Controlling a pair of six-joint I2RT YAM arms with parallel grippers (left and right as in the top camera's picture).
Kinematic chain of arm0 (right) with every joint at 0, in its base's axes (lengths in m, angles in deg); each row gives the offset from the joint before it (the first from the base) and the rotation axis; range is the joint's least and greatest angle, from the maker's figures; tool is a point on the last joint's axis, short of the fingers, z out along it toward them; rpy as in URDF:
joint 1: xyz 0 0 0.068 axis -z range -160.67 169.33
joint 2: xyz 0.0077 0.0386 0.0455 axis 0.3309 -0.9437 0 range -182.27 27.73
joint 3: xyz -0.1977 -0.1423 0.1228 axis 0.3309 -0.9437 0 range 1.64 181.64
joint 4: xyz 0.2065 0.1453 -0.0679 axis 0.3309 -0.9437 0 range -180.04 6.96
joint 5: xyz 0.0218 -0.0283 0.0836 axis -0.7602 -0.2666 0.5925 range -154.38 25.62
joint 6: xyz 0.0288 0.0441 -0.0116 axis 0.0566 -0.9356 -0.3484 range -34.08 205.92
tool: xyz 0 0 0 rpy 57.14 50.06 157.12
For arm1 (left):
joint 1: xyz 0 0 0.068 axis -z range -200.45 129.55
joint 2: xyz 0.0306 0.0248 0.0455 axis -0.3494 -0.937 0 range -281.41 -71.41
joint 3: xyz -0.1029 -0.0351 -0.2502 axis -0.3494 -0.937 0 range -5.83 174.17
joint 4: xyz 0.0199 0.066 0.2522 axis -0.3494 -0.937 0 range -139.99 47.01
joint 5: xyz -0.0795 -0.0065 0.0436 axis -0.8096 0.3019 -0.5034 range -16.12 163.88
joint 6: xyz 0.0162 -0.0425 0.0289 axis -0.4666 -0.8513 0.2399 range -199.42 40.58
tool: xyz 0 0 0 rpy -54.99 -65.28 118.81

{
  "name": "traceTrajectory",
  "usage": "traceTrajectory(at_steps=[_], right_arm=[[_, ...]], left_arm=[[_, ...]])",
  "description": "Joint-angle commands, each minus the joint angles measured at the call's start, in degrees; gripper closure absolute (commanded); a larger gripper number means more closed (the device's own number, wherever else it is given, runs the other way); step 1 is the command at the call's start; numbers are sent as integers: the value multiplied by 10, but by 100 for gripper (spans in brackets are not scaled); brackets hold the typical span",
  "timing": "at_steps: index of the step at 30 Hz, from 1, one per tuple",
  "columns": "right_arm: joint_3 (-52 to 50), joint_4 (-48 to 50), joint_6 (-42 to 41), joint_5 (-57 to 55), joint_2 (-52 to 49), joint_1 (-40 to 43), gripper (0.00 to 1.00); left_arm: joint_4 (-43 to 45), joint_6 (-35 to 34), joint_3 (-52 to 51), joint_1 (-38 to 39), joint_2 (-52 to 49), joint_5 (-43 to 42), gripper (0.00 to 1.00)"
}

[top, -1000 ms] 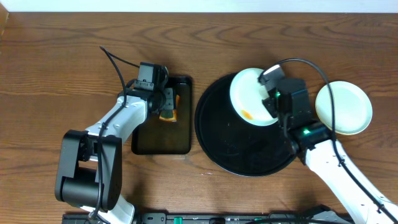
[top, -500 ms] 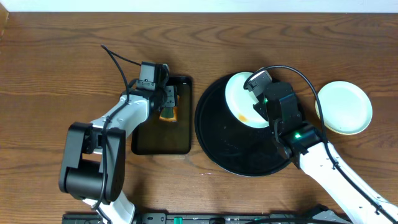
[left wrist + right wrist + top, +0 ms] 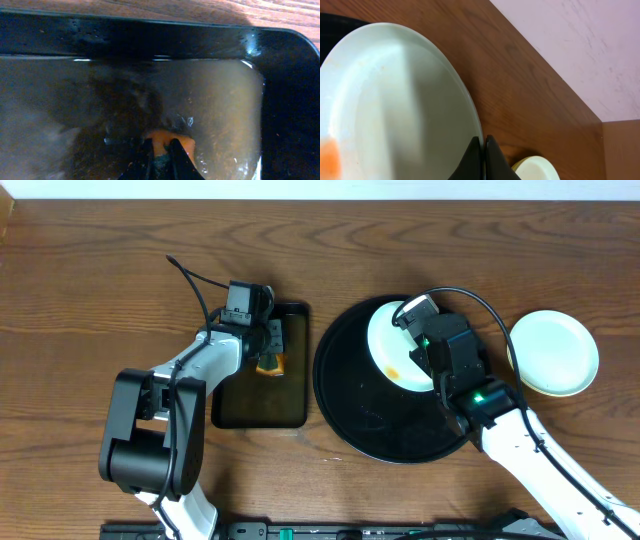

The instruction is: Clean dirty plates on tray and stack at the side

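Note:
My right gripper (image 3: 428, 350) is shut on the rim of a pale mint plate (image 3: 392, 340), held tilted over the back of the round black tray (image 3: 350, 405). In the right wrist view the jaws (image 3: 483, 144) pinch the plate (image 3: 395, 100) at its edge, and an orange smear (image 3: 327, 155) shows low on its face. Another pale plate (image 3: 553, 352) lies on the bare wood to the right of the tray. My left gripper (image 3: 270, 352) is down in the rectangular tray, shut on an orange sponge (image 3: 167, 140) with a green scrub side.
The rectangular black tray (image 3: 260, 415) holds murky water and lies left of the round tray. Its raised rim (image 3: 150, 30) runs across the left wrist view. A pale wall (image 3: 580, 45) borders the table's far edge. A dark rail lines the near edge.
My left gripper has closed on the sponge in the water. The right gripper has carried the mint plate left, further over the round tray.

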Motion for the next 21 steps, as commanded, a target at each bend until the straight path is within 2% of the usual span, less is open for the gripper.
traceTrajectory(at_steps=[1, 2, 3, 4, 6, 15, 21], right_arm=[[6, 2, -7, -12, 7, -4, 99], [6, 2, -7, -12, 7, -4, 99], [6, 3, -7, -12, 7, -4, 99], [6, 5, -7, -12, 7, -4, 99], [6, 22, -7, -25, 7, -4, 99], [6, 68, -8, -44, 7, -4, 99], [6, 26, -84, -43, 7, 7, 99]], left_arm=[[-2, 0, 7, -1, 23, -17, 90], [-2, 0, 7, -1, 31, -17, 76], [-4, 0, 7, -1, 40, -17, 54], [-7, 0, 7, -1, 49, -16, 45], [-18, 0, 7, -1, 69, -16, 37], [-93, -5, 6, 0, 76, -16, 39], [-99, -5, 3, 0, 73, -16, 68]])
